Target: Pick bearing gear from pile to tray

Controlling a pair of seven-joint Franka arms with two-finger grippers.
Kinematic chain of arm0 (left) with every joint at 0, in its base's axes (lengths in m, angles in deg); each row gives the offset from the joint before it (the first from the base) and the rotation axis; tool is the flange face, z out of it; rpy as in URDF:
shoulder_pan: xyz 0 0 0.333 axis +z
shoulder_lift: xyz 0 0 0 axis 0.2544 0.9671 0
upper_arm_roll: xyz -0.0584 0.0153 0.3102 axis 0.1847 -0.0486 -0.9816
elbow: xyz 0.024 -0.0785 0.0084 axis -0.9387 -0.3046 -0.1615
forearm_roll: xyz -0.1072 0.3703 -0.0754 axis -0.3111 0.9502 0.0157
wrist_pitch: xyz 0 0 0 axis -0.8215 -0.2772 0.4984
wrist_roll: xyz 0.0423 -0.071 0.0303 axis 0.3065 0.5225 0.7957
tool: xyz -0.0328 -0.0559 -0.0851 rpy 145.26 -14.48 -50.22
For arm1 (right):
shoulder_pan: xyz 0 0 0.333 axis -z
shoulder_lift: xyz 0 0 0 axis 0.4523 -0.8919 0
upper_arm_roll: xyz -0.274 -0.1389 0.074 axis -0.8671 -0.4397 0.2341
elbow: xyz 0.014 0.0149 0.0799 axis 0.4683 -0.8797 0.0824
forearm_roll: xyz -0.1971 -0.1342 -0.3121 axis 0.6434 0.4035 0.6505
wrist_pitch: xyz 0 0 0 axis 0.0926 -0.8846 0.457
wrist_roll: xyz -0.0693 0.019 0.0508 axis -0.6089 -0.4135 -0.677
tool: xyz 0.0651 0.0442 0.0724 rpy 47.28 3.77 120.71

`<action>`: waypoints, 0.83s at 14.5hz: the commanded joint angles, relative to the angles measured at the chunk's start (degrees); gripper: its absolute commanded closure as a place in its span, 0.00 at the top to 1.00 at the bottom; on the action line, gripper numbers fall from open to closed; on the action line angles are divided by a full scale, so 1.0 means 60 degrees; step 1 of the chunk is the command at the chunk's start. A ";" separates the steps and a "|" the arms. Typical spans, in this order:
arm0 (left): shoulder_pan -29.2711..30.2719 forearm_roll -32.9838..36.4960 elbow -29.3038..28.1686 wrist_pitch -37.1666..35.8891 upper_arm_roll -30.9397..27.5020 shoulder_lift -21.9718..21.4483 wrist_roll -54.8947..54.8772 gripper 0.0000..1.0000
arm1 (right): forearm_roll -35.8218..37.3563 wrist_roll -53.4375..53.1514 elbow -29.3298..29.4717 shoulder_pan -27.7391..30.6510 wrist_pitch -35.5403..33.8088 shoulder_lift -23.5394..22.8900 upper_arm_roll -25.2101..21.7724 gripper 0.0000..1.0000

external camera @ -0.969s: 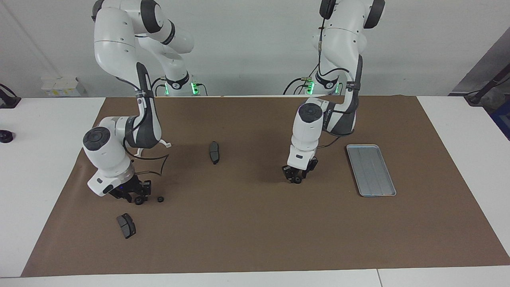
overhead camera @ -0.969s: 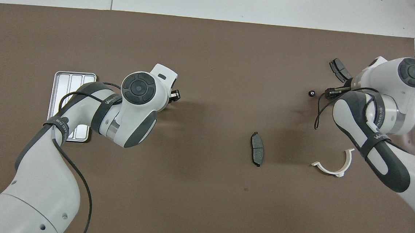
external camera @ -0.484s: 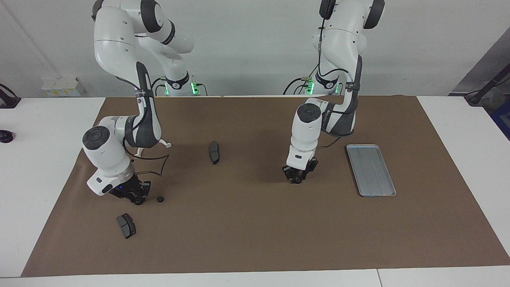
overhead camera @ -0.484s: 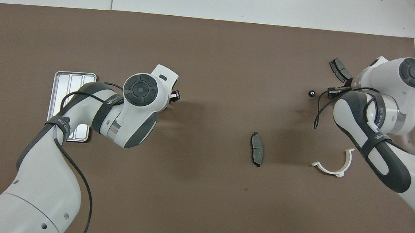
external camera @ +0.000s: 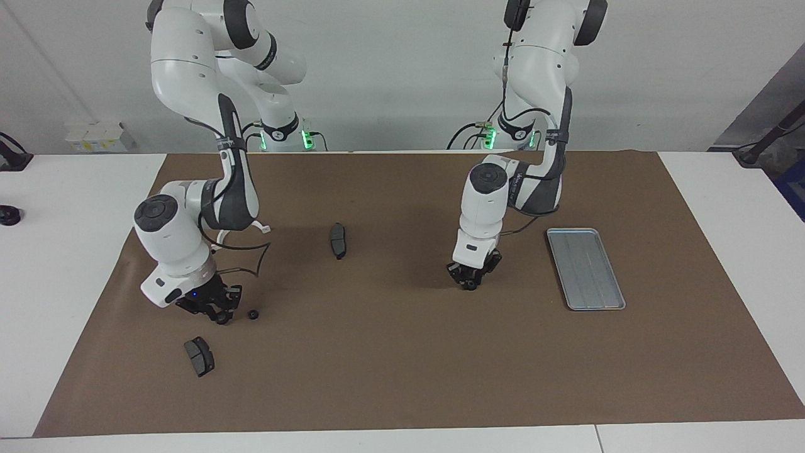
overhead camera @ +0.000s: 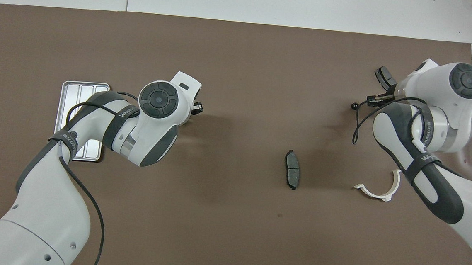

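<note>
The right gripper (external camera: 219, 316) is held low over the brown mat (external camera: 402, 352) at the right arm's end of the table, and a small black ring part (external camera: 221, 319) is seen at its fingertips; whether that part is pinched or only lies under the tips cannot be told. A second black ring (external camera: 253, 314) of the pile lies on the mat just beside this gripper, apart from the fingers. A dark grey curved pad (external camera: 199, 356) is placed near it, farther from the robots.

The left gripper (external camera: 470, 282) is lowered close to the mat, beside the tray (external camera: 585, 268). Something small and dark is seen at its tips, but it cannot be identified, and the state of these jaws cannot be told either. The tray is seen bare, with no ring in it. Another grey pad (external camera: 338, 240) and a white half-ring bracket (overhead camera: 377, 189) are left on the mat.
</note>
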 commanded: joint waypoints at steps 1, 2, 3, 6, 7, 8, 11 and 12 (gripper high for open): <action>0.0709 0.0054 -0.0019 -0.1026 -0.0002 -0.1106 -0.0451 0.00 | -0.0084 -0.0428 -0.0201 -0.0668 -0.0063 0.0564 0.0028 0.11; 0.1090 -0.0193 -0.0034 -0.1463 -0.0002 -0.1443 -0.0976 0.00 | -0.0084 -0.0676 -0.0201 -0.1003 -0.0063 0.0666 0.0042 0.11; 0.1398 -0.0572 -0.0034 -0.1845 -0.0002 -0.1679 -0.1808 0.00 | -0.0098 -0.0954 -0.0186 -0.1500 -0.0063 0.0711 0.0042 0.11; 0.2934 -0.1395 -0.0034 -0.2841 -0.0017 -0.2266 -0.4460 0.00 | -0.0084 -0.2490 0.0004 -0.3051 0.0126 0.0711 0.0028 0.11; 0.3302 -0.1469 -0.0063 -0.3004 -0.0031 -0.2311 -0.5062 0.00 | -0.0084 -0.3032 0.0033 -0.3536 0.0170 0.0711 0.0028 0.11; 0.3653 -0.1484 -0.0267 -0.2962 -0.0031 -0.2384 -0.5489 0.00 | -0.0084 -0.3588 0.0019 -0.4034 0.0345 0.0711 0.0042 0.11; 0.4680 -0.1616 -0.1304 -0.2379 -0.0046 -0.2764 -0.7085 0.00 | -0.0084 -0.4515 0.0033 -0.5164 0.1105 0.0624 0.0042 0.11; 0.4842 -0.1645 -0.1860 -0.1912 -0.0046 -0.2954 -0.7235 0.00 | -0.0113 -0.4763 0.0062 -0.5500 0.1297 0.0595 0.0042 0.11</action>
